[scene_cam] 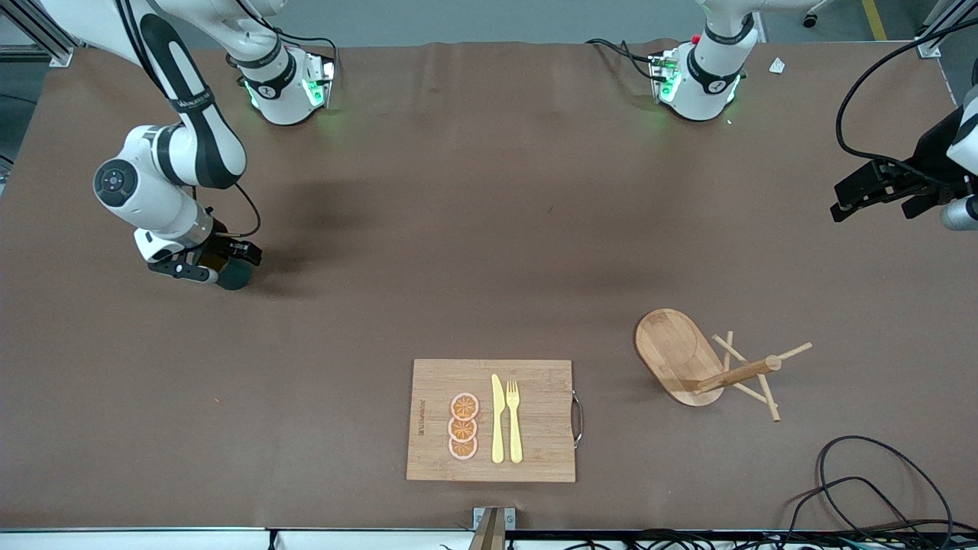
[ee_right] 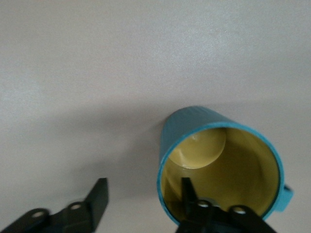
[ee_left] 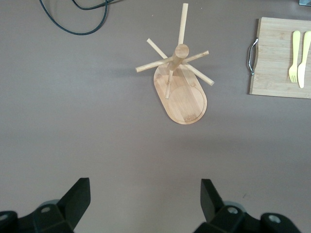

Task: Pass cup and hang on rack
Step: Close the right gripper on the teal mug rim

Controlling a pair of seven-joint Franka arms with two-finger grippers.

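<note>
Nearest the front camera, your board [scene_cam: 490,420] lay with the orange slices [scene_cam: 463,427], knife [scene_cam: 497,419] and fork [scene_cam: 513,421] on it; none of that belonged to the job. Just beside it, toward the left arm's end of the table, the rack [scene_cam: 680,355] stood on its oval base with its post and thin pegs bare, no cup hung.

Farther from the camera, toward the right arm's end, the cup [scene_cam: 234,273] sat on the table with your right gripper [scene_cam: 205,266] down at it. In the right wrist view one finger [ee_right: 190,194] reached inside the cup [ee_right: 221,160], against the yellow inner wall, and the other stood outside the teal wall with a gap showing. The jaws straddled the rim but had not yet pinched it, so I'd call them unclenched, with nothing held yet.

Your left gripper [scene_cam: 879,189] waited in the air over the table's edge at its own end, fingers spread wide and empty, looking down on the rack [ee_left: 181,87] in its wrist view.

On handling, as a judgement: the cup looked stiff and glazed, so likely smooth, slippery, and breakable if dropped. A wall pinch at the rim seemed right, seated deep enough not to slide. You'd want the handle [ee_right: 286,194] left free, since it sat clear of the fingers and is what must go over a peg. The pegs looked thin, and the rack light enough to tip if nudged.
</note>
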